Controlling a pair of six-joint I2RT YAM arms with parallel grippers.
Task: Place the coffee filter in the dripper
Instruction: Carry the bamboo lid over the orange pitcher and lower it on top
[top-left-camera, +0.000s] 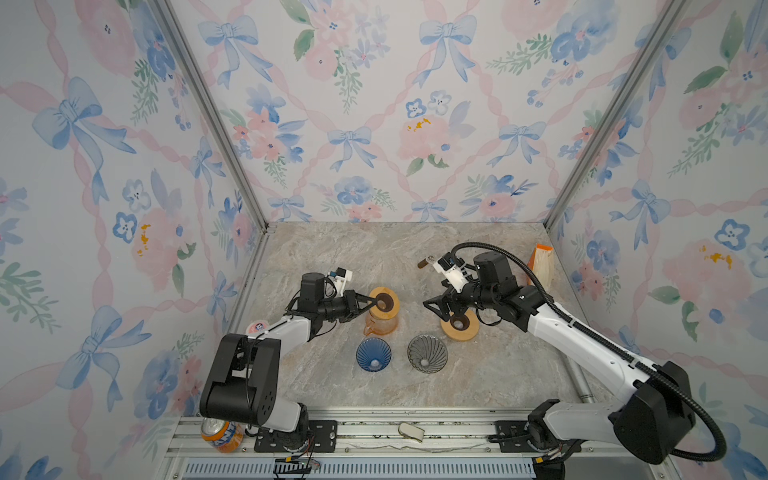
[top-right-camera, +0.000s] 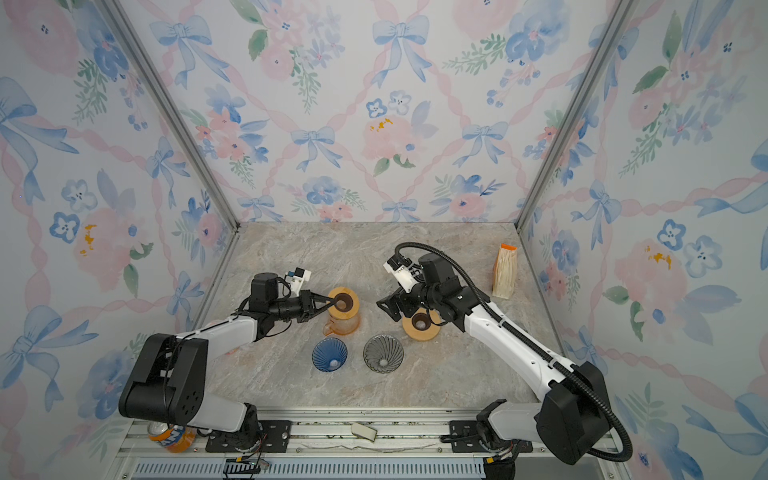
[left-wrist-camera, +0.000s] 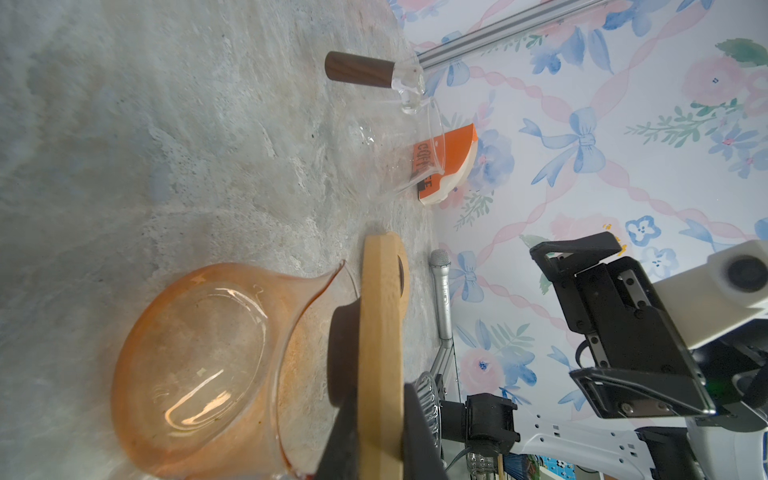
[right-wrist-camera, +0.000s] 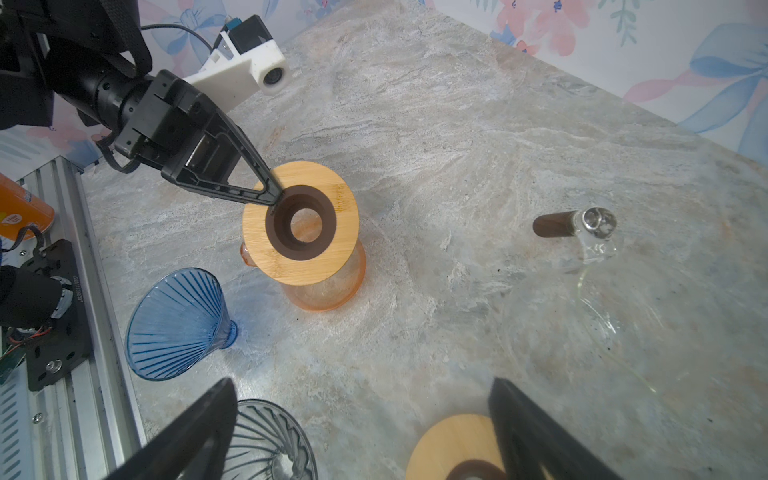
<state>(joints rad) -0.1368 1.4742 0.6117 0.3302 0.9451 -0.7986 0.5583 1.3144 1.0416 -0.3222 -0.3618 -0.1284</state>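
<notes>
The coffee filter pack (top-left-camera: 542, 266) (top-right-camera: 505, 272) (left-wrist-camera: 446, 164), orange and white, stands at the back right, away from both grippers. A blue dripper (top-left-camera: 373, 354) (right-wrist-camera: 178, 324) and a grey dripper (top-left-camera: 427, 353) (top-right-camera: 383, 353) sit at the table's middle front. My left gripper (top-left-camera: 376, 302) (top-right-camera: 332, 302) (left-wrist-camera: 380, 415) is shut on the rim of a wooden ring (top-left-camera: 384, 304) (right-wrist-camera: 301, 222) resting on an orange glass carafe (top-left-camera: 382, 326) (left-wrist-camera: 199, 365). My right gripper (top-left-camera: 436, 316) (right-wrist-camera: 361, 382) hangs open and empty over the table beside a second wooden ring (top-left-camera: 459, 326) (right-wrist-camera: 453, 449).
A clear glass carafe (right-wrist-camera: 582, 299) with a dark wooden handle (top-left-camera: 424, 262) (left-wrist-camera: 359, 70) stands behind the right gripper, partly under that arm. An orange soda can (top-left-camera: 222, 434) lies by the left arm's base. Patterned walls close in three sides.
</notes>
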